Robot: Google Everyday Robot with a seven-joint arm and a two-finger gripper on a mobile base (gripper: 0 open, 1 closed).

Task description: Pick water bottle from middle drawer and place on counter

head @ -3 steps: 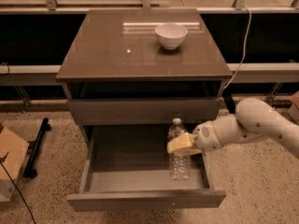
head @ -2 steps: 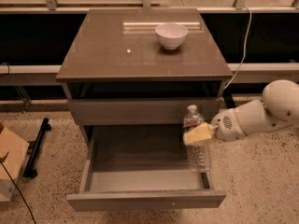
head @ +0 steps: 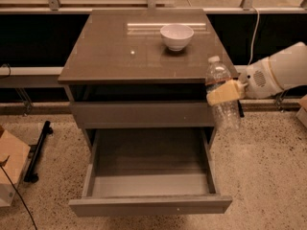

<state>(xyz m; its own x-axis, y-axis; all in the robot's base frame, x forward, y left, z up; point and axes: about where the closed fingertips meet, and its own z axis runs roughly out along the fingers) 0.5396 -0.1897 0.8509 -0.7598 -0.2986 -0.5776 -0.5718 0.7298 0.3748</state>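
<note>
The water bottle (head: 221, 92), clear with a white cap, hangs upright in the air at the counter's right front corner, its cap about level with the counter top. My gripper (head: 223, 93) is shut on the bottle's middle, its tan fingers (head: 225, 92) wrapped around the body, with the white arm reaching in from the right. The middle drawer (head: 149, 206) is pulled open below and holds nothing I can see. The counter (head: 120, 51) is a glossy grey-brown slab.
A white bowl (head: 177, 35) stands on the counter near its back right. A closed plain drawer front (head: 141, 114) sits above the open one. A cardboard box (head: 9, 169) and a black stand (head: 38, 150) lie on the floor at left. A white cable (head: 252, 30) hangs at right.
My gripper has lifted the bottle out of the drawer and carried it up and to the right, from inside the drawer to beside the counter's right front corner.
</note>
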